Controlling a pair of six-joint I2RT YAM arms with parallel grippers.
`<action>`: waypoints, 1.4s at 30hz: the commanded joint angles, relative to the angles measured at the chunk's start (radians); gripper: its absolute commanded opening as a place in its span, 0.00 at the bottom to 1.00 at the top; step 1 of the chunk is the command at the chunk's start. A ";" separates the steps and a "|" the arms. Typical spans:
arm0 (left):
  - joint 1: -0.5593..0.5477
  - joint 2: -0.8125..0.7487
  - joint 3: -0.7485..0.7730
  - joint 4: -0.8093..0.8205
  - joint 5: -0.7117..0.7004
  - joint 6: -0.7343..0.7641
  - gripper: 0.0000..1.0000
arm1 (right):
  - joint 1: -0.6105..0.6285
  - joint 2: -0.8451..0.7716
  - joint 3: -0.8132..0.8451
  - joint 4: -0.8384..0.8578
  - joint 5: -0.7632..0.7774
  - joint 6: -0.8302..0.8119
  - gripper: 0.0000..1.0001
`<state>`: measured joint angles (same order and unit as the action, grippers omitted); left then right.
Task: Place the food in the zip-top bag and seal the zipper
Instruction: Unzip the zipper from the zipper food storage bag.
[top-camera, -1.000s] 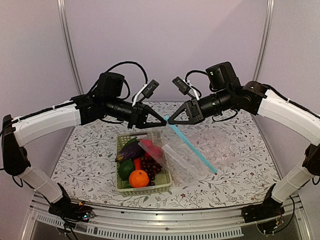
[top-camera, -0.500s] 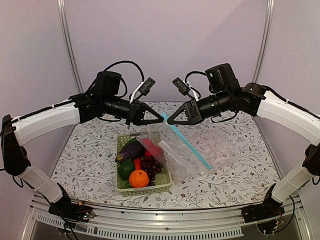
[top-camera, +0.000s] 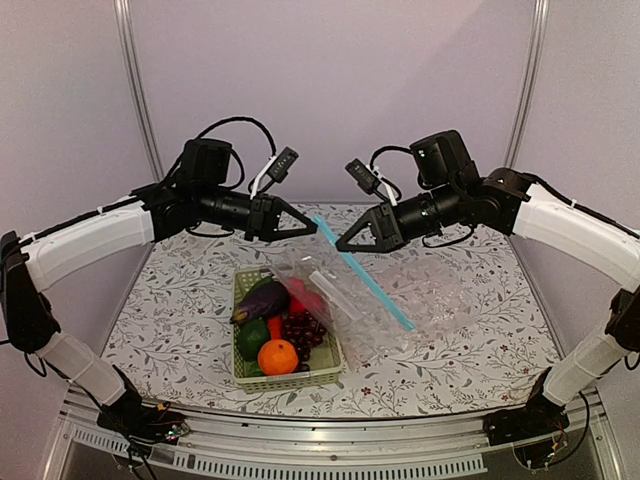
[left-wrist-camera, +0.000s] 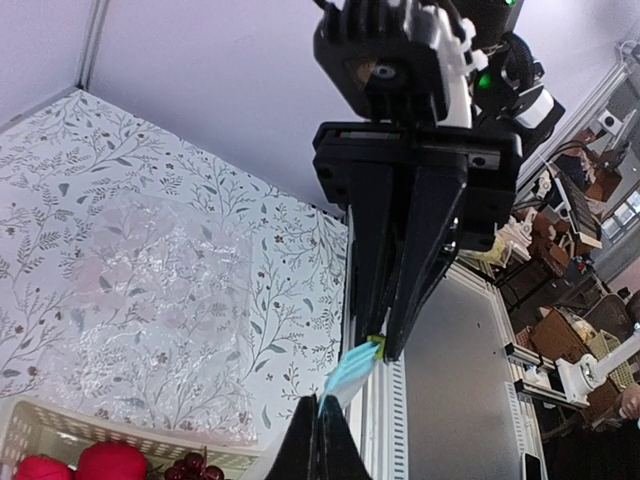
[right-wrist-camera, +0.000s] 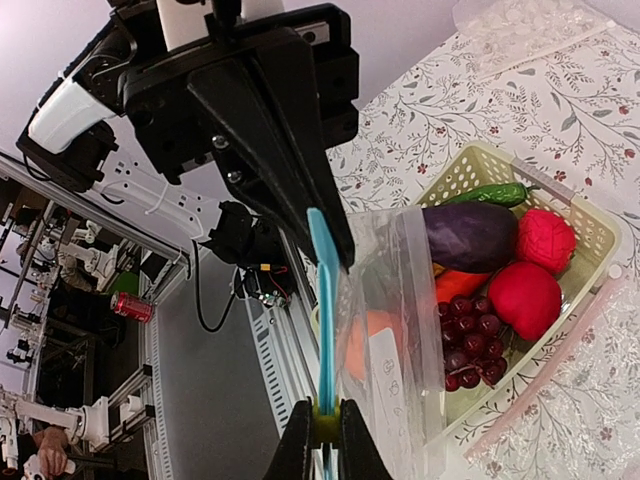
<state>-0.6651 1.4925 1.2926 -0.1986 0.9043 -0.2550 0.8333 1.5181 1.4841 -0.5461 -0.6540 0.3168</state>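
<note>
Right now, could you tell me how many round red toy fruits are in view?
2: red fruit beside the purple toy eggplant, red fruit beside the dark grapes; others may be hidden.

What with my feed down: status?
Left gripper, right gripper both shut on light-blue zipper strip. Clear plastic zip-top bag hangs partly over pale green mesh basket. Toy food in basket.
</note>
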 joint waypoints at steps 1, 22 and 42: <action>0.051 -0.028 0.001 0.000 -0.056 0.012 0.00 | 0.007 -0.024 -0.021 -0.038 0.002 -0.001 0.00; 0.164 -0.053 0.014 -0.045 -0.136 0.020 0.00 | 0.007 -0.031 -0.040 -0.064 0.031 -0.013 0.00; 0.243 -0.087 0.025 -0.105 -0.220 0.057 0.00 | 0.007 -0.074 -0.092 -0.082 0.106 -0.009 0.00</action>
<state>-0.4591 1.4334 1.2930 -0.2794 0.7471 -0.2264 0.8333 1.4841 1.4113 -0.5747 -0.5720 0.3134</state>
